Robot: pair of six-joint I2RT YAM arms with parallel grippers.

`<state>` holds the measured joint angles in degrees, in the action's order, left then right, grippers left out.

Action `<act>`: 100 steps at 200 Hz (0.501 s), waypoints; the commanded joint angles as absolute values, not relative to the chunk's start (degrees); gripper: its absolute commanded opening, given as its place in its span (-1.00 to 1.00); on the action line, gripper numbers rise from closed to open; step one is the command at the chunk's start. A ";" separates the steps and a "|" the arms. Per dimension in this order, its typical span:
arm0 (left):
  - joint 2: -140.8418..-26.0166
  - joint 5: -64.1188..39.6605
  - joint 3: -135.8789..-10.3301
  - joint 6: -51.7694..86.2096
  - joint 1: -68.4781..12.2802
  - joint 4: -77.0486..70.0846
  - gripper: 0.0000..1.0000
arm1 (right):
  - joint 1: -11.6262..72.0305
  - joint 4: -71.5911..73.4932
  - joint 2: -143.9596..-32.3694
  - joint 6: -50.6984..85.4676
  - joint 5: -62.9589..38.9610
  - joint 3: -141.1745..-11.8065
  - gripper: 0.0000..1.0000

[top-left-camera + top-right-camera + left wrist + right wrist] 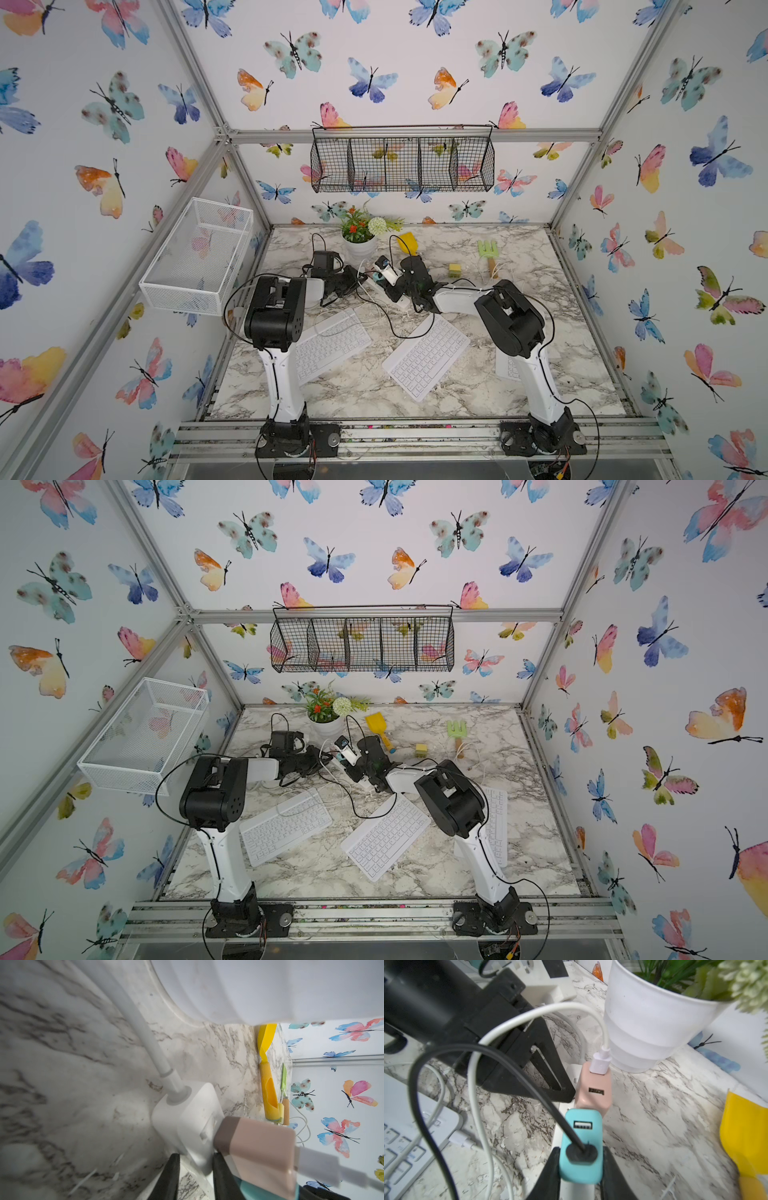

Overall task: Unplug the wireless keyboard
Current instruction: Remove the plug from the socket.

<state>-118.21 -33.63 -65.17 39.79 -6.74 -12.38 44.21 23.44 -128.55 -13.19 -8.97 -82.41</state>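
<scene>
table: marble, three white keyboards lying slantwise toward the front
keyboard: the middle one, well apart from both claws on the robot's side; a black lead seems to run from it up to the chargers
left claw: part open over the end of the white strip, I'd say
right claw: the nearer one, grasping the teal charger by its sides
strip: long axis runs from left claw toward right claw, just beside the pot
teal charger: seated in the strip next to the pink charger; it stands straight off the strip's face, so the pull should follow that line
</scene>
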 commanded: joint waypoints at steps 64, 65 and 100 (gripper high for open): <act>-124.38 -26.39 -63.46 37.51 -8.39 -3.07 -0.43 | 43.87 31.52 -125.34 -0.02 -28.81 -83.56 -0.69; -124.41 -26.38 -63.41 37.52 -8.37 -3.07 -0.43 | 43.78 31.58 -125.33 0.16 -28.95 -83.57 -0.69; -124.53 -26.64 -63.37 37.53 -8.40 -3.34 -0.43 | 42.21 32.76 -125.33 3.40 -32.73 -83.51 -0.69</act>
